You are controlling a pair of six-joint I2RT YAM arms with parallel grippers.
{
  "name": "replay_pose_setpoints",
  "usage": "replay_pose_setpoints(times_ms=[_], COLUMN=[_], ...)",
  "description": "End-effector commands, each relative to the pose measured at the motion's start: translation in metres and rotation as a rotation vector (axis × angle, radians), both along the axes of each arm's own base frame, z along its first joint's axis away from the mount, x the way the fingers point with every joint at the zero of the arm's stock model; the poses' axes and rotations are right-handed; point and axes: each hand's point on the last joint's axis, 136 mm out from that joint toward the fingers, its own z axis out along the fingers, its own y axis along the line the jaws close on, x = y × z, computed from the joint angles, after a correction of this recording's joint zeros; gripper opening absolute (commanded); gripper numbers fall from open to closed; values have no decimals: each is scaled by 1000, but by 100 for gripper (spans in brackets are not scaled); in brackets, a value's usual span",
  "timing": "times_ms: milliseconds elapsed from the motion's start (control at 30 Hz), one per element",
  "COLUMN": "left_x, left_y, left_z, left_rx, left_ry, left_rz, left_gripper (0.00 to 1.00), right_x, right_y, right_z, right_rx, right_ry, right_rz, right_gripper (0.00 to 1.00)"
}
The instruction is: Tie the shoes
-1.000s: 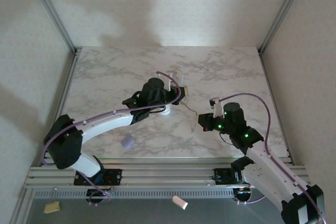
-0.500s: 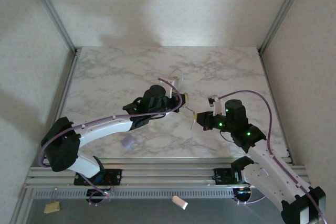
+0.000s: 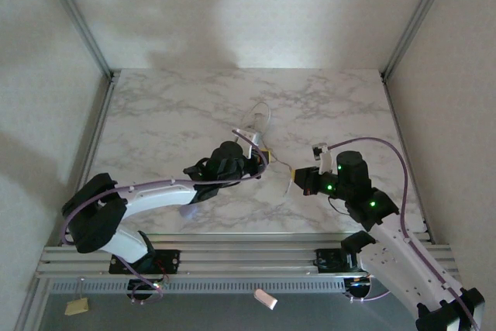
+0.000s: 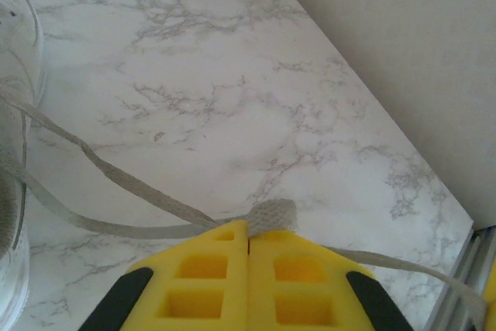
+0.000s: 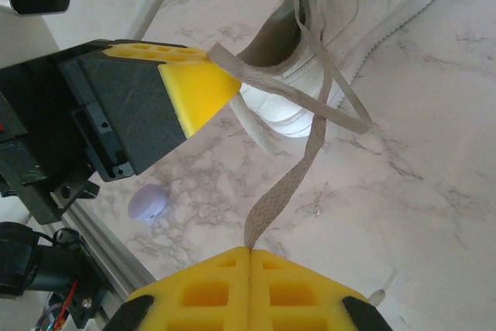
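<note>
The white shoe [image 3: 256,123] lies on the marble table [image 3: 170,106], its heel toward the arms; the right wrist view has it at the top [image 5: 353,5]. My left gripper [image 3: 264,156] sits just near of the heel, shut on a flat grey-white lace [image 4: 273,215] that pokes out past its yellow tips [image 4: 248,227]. My right gripper [image 3: 297,177] is to the shoe's near right, shut [image 5: 249,251] on the end of the other lace [image 5: 288,182], which runs up to the shoe and crosses the first. The left gripper's yellow pad [image 5: 203,87] shows beside the shoe.
A small lavender blob [image 3: 188,208] lies on the table near the front edge, under the left arm, and also appears in the right wrist view [image 5: 149,203]. Metal rails [image 3: 232,257] run along the near edge. Walls close in the back and both sides.
The left gripper has drawn back from over the shoe toward the near edge, with its lace, uncovering the shoe. The right gripper has shifted only slightly and still holds its lace.
</note>
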Motion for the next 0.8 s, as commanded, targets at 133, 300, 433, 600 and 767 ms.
replay_pose_setpoints(times_ms=[133,300,433,600,767], left_x=[10,15,29,47,61], left_y=[6,1,-2,-4,-7], left_z=[11,9,2,-7,-15], left_rx=[-42,-29,3,23,8], left_ry=[-190,-285,-325,-338,-328], left_rz=[64,70,118,174,186], left_gripper=[0,0,0,0,0], right_x=[5,12,21,31,42], right_y=[-2,0,-2,-5,-3], right_z=[18,23,26,25,31], right_rx=[-5,4,-3,-41,-51], right_ry=[-3,8,45,123,150], right_rz=[-33,-48,-103,-156,-171], right_gripper=[0,0,0,0,0])
